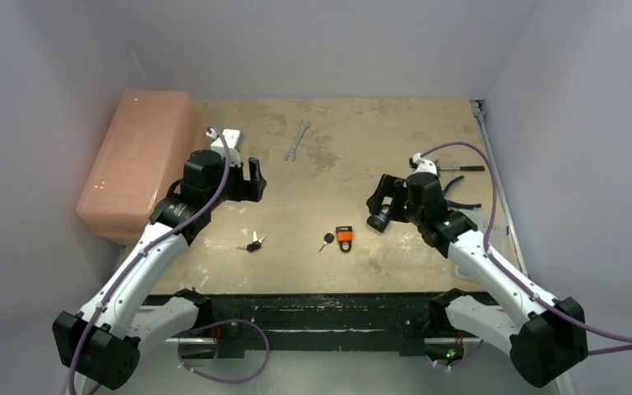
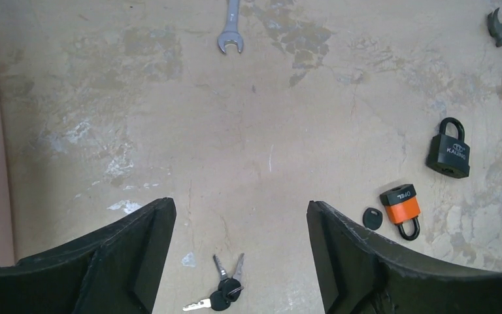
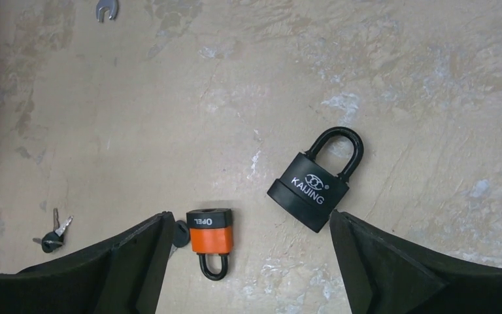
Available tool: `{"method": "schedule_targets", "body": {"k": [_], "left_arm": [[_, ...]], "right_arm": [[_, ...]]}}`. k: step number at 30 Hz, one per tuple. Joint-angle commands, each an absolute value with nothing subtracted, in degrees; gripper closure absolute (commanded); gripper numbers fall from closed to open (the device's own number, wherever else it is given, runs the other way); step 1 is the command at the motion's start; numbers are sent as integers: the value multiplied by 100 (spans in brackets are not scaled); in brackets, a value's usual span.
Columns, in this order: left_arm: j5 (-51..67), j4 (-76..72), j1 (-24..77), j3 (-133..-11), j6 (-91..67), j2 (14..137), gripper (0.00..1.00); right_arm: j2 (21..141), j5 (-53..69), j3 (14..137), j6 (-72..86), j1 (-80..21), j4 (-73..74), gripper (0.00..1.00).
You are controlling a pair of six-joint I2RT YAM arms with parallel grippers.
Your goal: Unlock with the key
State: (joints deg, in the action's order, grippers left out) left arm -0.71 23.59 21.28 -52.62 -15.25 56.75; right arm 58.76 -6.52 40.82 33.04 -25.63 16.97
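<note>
I've got both claws up off the table (image 1: 354, 123), neither gripping anything. The left gripper (image 1: 251, 183) has its jaws spread wide and empty. The key bunch (image 2: 222, 296) lies flat on the table at about 6 o'clock from it in the overhead view, and shows low between the fingers (image 2: 104, 261) in the left wrist view.

The right gripper (image 3: 251, 219) is also spread wide and empty. It hangs over the black padlock (image 3: 315, 181), which lies flat, is marked KAIJING, and has its shackle pointing to about 1 o'clock in the right wrist view. The shackle looks seated.

The orange padlock (image 1: 344, 239) lies flat near the table middle, at roughly 8 o'clock from the black one, with its shackle toward the near edge. A single black-headed key (image 1: 327, 239) lies just beside it at 9 o'clock; I can't tell whether they touch. The key bunch is further out at 9 o'clock, well apart.

A wrench (image 1: 296, 140) lies toward the far side at 12 o'clock. The pink bin (image 1: 136, 160) sits along the 9 o'clock edge. A hammer (image 2: 500, 26) is over by the right arm at 3 o'clock.
</note>
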Motion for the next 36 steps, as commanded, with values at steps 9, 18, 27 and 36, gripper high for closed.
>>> {"method": "schedule_targets", "body": {"k": [9, 18, 27, 36], "left_arm": [[-316, 2004, 2627, -5399, -1281, 6225, 23], [-1377, 1971, 4172, -5946, -1978, 7293, 23], [-1887, 652, 5701, -6952, -2377, 9506, 14], [-2017, 919, 6155, -8869, -2520, 11864, 12]], "right_arm": [[5344, -1249, 4382, 4266, -2584, 2891, 1], [4707, -2429, 5190, 4484, -2584, 3398, 1], [3714, -3602, 6272, 4372, -2584, 3687, 1], [3118, -3434, 6472, 4235, -2584, 3970, 1]]}}
